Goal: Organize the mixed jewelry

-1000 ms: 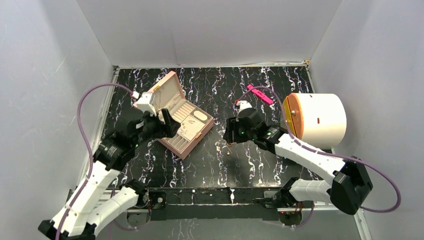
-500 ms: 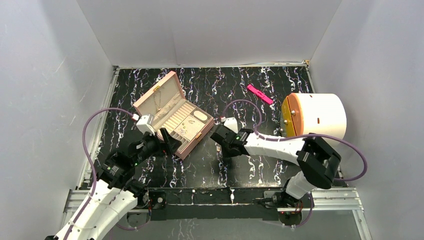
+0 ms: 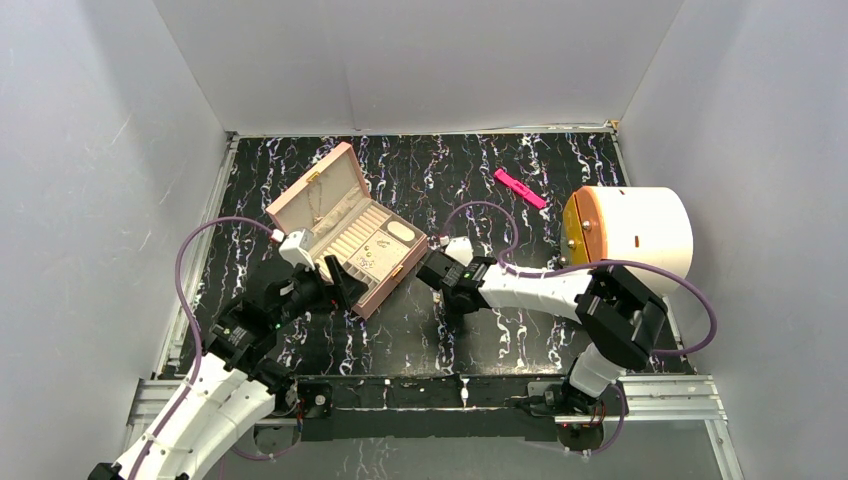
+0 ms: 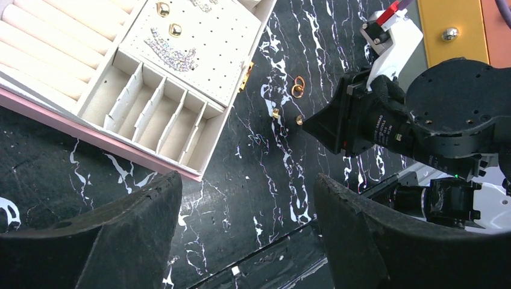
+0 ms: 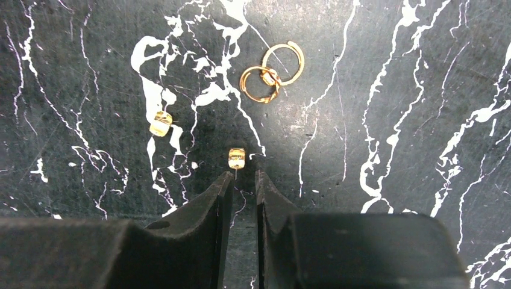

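**Studs (image 5: 237,158) loose beside box (image 3: 395,280) corner**

Top: left gripper (image 3: 335,283) and right gripper (image 3: 447,300) flanked the box's near corner, with open table (image 3: 520,330) to the right.
Left wrist: left gripper spread wide above bare table.
Right wrist: right gripper nearly closed with a slim gap. One stud lay just off its tips, and rings (image 5: 272,71) lay beyond.

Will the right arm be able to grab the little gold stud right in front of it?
Probably yes: the gold stud lies just past the right end effector, nothing between them.

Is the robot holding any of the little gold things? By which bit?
Can't tell yet. The right gripper has its jaws nearly shut around the thin pin of a gold stud on the table. The left gripper is open and empty.
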`<action>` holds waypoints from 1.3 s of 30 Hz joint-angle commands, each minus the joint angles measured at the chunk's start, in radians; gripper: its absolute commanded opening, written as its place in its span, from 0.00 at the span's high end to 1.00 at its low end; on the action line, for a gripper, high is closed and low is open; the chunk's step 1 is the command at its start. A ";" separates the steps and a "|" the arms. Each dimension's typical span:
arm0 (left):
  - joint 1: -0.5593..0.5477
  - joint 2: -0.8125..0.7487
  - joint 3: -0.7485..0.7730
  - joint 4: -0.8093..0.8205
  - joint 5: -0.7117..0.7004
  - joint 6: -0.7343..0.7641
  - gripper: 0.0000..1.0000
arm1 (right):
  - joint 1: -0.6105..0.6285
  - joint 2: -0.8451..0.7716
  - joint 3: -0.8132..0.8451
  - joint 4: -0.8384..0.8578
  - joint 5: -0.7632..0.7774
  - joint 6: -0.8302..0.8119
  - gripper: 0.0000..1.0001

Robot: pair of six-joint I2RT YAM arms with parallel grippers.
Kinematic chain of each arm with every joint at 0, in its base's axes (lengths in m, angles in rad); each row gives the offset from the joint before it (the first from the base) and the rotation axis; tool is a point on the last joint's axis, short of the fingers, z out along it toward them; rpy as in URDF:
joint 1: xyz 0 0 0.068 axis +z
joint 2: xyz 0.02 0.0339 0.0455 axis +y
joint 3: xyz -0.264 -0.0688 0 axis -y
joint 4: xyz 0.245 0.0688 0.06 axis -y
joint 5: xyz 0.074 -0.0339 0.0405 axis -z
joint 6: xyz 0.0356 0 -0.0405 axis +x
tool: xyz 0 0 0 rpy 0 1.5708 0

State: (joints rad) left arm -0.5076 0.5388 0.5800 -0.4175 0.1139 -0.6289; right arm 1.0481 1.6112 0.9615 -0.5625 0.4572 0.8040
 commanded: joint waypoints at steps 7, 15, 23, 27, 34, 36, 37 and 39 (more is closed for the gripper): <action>0.001 0.007 -0.002 0.025 0.003 -0.003 0.24 | -0.001 0.016 0.044 0.064 0.006 -0.037 0.76; 0.001 0.018 -0.002 0.027 0.004 -0.003 0.24 | -0.002 0.021 0.041 0.063 0.009 -0.036 0.85; 0.001 0.018 -0.004 0.028 0.007 -0.003 0.24 | -0.001 0.028 0.037 0.046 0.022 -0.018 0.85; 0.001 0.015 -0.005 0.028 0.010 -0.003 0.24 | -0.001 0.032 0.039 0.042 0.024 -0.015 0.86; 0.001 0.014 -0.004 0.028 0.008 -0.005 0.24 | -0.001 0.021 0.043 0.046 0.022 -0.017 1.00; 0.001 0.017 -0.003 0.028 0.003 -0.016 0.24 | -0.001 0.005 0.038 0.063 0.011 -0.026 1.00; 0.001 0.022 -0.002 0.029 0.003 -0.019 0.24 | -0.004 -0.007 0.032 0.080 -0.007 -0.035 1.00; 0.001 0.037 0.002 0.033 0.007 -0.027 0.24 | -0.016 -0.049 0.007 0.143 -0.067 -0.071 1.00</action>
State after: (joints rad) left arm -0.5076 0.5587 0.5800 -0.4034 0.1162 -0.6399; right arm 1.0473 1.6352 0.9688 -0.5102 0.4416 0.7757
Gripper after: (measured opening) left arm 0.764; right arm 0.012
